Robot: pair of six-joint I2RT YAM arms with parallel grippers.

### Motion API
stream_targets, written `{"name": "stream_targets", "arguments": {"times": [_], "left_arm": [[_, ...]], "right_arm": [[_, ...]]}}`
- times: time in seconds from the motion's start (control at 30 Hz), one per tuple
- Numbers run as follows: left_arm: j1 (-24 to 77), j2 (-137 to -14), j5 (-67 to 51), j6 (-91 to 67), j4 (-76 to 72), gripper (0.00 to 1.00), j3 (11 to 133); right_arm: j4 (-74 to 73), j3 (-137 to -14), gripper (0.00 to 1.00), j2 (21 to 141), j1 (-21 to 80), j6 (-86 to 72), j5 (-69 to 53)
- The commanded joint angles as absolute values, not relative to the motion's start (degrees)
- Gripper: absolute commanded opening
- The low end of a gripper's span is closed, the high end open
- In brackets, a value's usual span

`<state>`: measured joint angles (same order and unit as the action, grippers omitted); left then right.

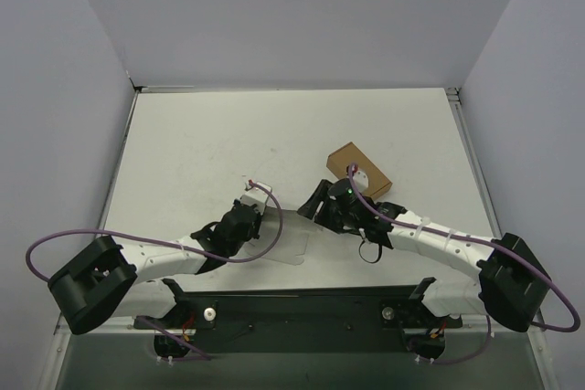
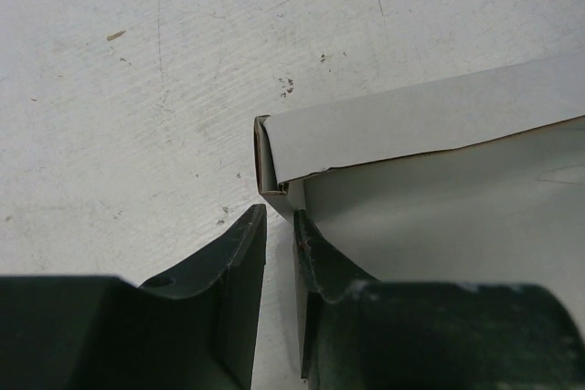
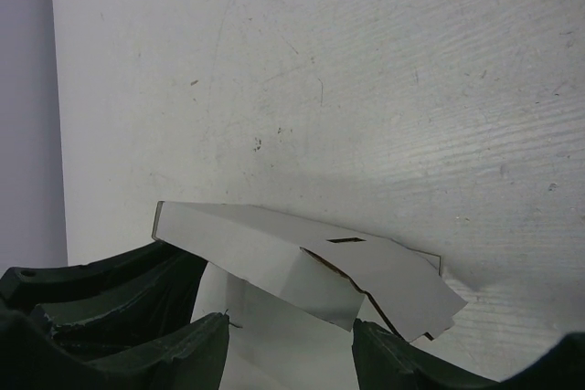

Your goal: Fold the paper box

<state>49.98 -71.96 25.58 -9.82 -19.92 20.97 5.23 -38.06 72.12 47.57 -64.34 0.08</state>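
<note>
The white bench (image 1: 228, 134) carries two things. The thin white-grey paper box (image 1: 287, 242), a card cutout that is partly folded, lies near the front edge between the two arms. One long flap of it stands up from the flat part. The small closed brown cardboard box (image 1: 358, 169) sits behind the right arm and is not touched.

The right gripper (image 3: 291, 335) is spread wide, and the raised flap lies between its jaws; I see no firm clamp. The left gripper (image 2: 278, 218) is almost closed, with only a narrow slit where the bench shows through. The corner of the paper is just in front of its tips, and I cannot tell if it pinches anything.

The card looks very light and thin, so I judge that it bends easily, keeps a crease and slides on the smooth bench if pushed from one side only. A good place to hold is the free edge of the raised flap, close to the crease, while the other arm keeps the flat panel down. A hard squeeze in the middle would probably dent it.
</note>
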Motion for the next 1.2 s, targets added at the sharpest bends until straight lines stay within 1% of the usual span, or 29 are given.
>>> {"name": "stream_targets", "arguments": {"times": [0.0, 0.1, 0.33, 0.63, 0.9, 1.17], "left_arm": [[49.5, -70.8, 25.2, -9.7, -22.0, 0.29, 21.1], [49.4, -70.7, 25.3, -9.7, -21.9, 0.29, 21.0], [49.3, -70.6, 25.3, -9.8, -21.9, 0.29, 21.0], [49.3, -70.4, 25.4, -9.8, -21.9, 0.29, 21.0], [49.3, -70.3, 25.2, -9.8, -21.9, 0.29, 21.0], [49.3, -69.9, 25.0, -9.8, -22.0, 0.29, 20.7]], "right_arm": [[6.9, -40.3, 0.56, 70.8, 47.2, -63.8, 3.2], [6.8, -40.3, 0.56, 70.1, 47.2, -63.1, 4.2], [6.8, -42.0, 0.52, 72.0, 47.4, -60.9, 6.6], [6.6, -44.6, 0.52, 76.7, 48.4, -60.7, 5.3], [2.4, -45.6, 0.52, 76.6, 51.8, -60.6, 9.2], [4.3, -45.4, 0.52, 79.4, 50.8, -62.9, 7.6]]}}
